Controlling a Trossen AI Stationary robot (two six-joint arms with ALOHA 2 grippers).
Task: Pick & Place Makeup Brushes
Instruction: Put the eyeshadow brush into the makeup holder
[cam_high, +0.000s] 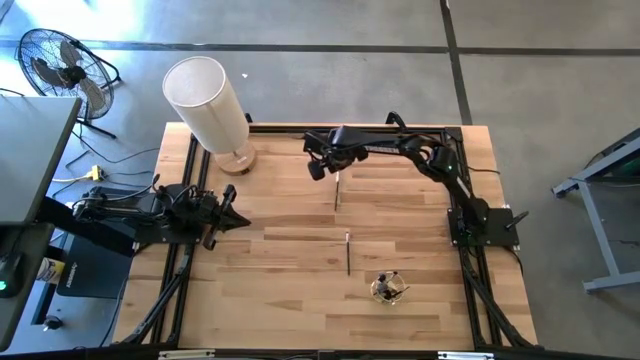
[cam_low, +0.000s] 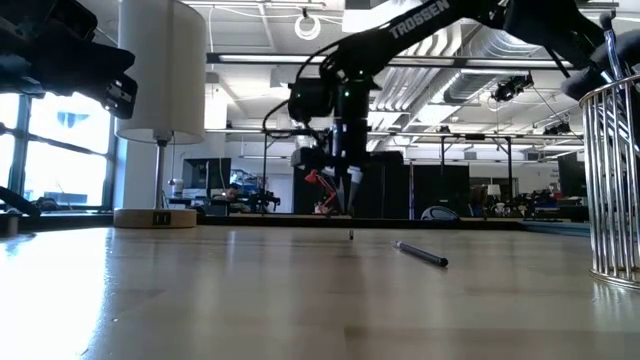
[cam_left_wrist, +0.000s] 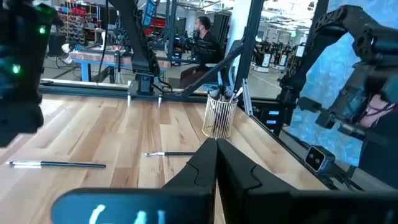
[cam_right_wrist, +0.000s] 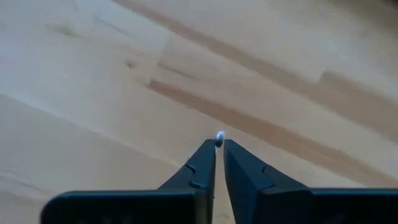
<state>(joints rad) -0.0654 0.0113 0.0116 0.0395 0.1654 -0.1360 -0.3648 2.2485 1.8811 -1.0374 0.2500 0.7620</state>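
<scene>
Two makeup brushes lie flat on the wooden table. One brush (cam_high: 337, 192) lies at the far middle, and the low view shows it end-on (cam_low: 351, 236). The second brush (cam_high: 348, 255) (cam_low: 420, 254) lies nearer. More brushes stand in a wire holder (cam_high: 388, 287). My right gripper (cam_high: 337, 172) (cam_low: 350, 205) points steeply down above the far end of the first brush. Its fingers (cam_right_wrist: 219, 144) stand a narrow gap apart, and a small pale tip (cam_right_wrist: 219, 135) shows just beyond them. My left gripper (cam_high: 228, 216) (cam_left_wrist: 216, 143) waits level at the table's left side, shut and empty.
A white-shaded lamp (cam_high: 210, 100) stands at the far left corner on a round wooden base. The wire holder (cam_low: 615, 180) is near the front right. Black frame rails run along the table's left, right and far edges. A person sits in the room beyond the table (cam_left_wrist: 202, 37).
</scene>
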